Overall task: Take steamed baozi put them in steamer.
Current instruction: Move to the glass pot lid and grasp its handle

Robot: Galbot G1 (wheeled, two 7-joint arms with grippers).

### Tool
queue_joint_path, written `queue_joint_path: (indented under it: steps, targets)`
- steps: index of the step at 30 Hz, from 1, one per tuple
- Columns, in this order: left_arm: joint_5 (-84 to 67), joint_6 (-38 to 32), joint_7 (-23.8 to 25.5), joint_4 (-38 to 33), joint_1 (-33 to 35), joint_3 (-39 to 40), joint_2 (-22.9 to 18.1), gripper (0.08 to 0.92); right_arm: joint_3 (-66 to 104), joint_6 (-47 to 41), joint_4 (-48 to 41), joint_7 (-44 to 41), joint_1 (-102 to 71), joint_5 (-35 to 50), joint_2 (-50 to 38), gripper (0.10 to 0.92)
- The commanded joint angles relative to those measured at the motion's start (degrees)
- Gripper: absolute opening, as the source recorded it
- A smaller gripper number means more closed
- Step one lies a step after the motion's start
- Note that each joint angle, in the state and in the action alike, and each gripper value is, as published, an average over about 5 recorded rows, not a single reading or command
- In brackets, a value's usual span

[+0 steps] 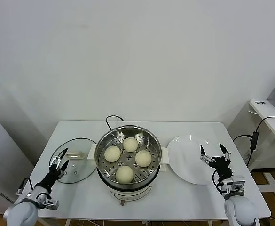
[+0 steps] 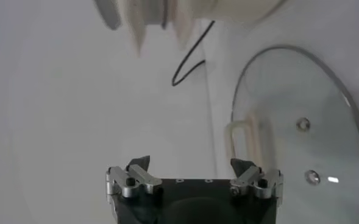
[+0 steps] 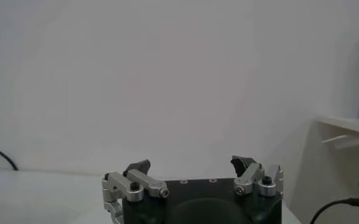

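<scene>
White table [image 1: 81, 197] against a bare wall; four steamed baozi [image 1: 124, 173] already sit in the steamer [image 1: 128, 139], so the plate [image 1: 184, 165] lies bare; left gripper [image 1: 59, 162] over the glass lid [image 1: 78, 172] and right gripper [image 1: 215, 155] gape open, empty, seemingly done.

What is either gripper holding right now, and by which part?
Nothing. The left gripper is open over the glass lid; the right gripper is open over the white plate.
</scene>
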Motion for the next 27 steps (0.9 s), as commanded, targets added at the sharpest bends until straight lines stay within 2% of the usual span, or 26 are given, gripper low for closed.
queue_joint_path:
  steps: [1, 27]
  targets:
    - [7.7, -1.1, -1.0, 7.1, -5.9, 0.3, -3.3, 0.823, 0.0, 0.1, -0.1, 0.0, -0.2, -0.7, 0.4, 0.823]
    - [10.2, 2.8, -0.1, 9.3, -10.2, 1.2, -8.3, 0.823, -2.1, 0.2, -1.2, -0.3, 0.9, -1.4, 0.4, 0.823]
